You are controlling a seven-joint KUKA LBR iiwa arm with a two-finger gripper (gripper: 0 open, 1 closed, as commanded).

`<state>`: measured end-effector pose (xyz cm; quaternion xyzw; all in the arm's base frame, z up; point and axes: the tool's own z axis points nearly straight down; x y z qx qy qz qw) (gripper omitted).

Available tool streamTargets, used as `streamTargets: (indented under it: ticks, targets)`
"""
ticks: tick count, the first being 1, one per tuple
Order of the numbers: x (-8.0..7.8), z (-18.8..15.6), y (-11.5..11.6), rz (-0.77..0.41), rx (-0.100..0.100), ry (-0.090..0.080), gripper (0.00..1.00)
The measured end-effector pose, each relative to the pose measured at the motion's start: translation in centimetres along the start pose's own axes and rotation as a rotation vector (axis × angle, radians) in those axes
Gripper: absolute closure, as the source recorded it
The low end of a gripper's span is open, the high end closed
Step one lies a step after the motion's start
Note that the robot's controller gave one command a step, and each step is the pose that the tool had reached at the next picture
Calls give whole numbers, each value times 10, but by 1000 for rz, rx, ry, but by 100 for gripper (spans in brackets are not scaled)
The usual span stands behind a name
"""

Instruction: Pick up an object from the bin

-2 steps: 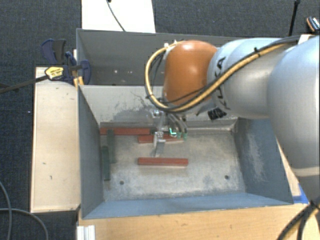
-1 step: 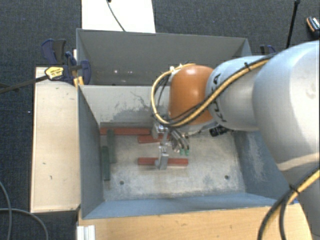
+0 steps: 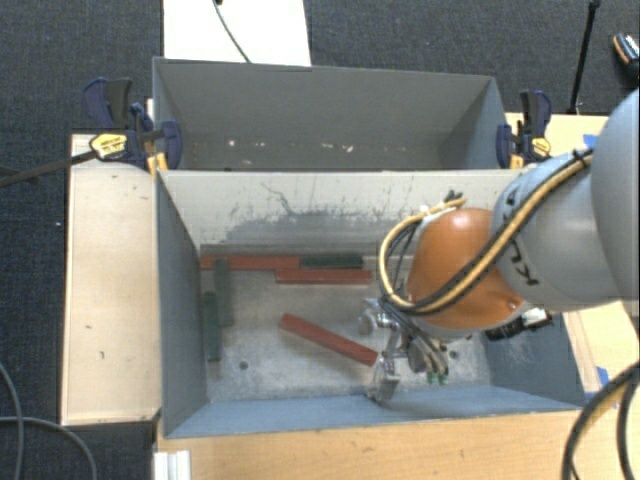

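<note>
hanging low in the front right part of the bin (image 3: pixel 182 298), the gripper (image 3: pixel 386 378) sits close to the floor and just short of the front wall (image 3: pixel 280 410). the orange cover (image 3: pixel 455 268) of the wrist and its looped cables (image 3: pixel 392 253) are above it. whether it is open or closed cannot be told from this angle, since the tip is small and partly tucked under the wrist. nothing can be seen held in it, so the pick reads as not yet made.

the nearest thing is a red stick (image 3: pixel 325 338), lying flat and slantwise on the floor near the middle of the bin. its right end is just beside the gripper, though i cannot tell whether they touch. a small green bit (image 3: pixel 437 376) shows just right of the gripper, too small to name. the rest lies well apart: two red bars (image 3: pixel 270 264) and a dark green bar (image 3: pixel 332 261) along the back of the floor, and two green sticks (image 3: pixel 213 323) along the left wall.

as a judgement, the approach is done or nearly so. what is left is to close on a thing, most likely the red stick, and lift it clear of the bin.
</note>
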<state>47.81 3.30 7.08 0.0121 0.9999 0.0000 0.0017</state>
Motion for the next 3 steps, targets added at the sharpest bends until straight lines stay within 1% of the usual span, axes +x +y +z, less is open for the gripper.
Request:
streamTargets:
  ticks: [1, 2, 3]
  targets:
    - [-1, 1, 3, -1, -1, 1, 100]
    - [-27, -81, 7, -32, -1, -8, 100]
    - [-38, -227, 14, -53, -1, -8, 100]
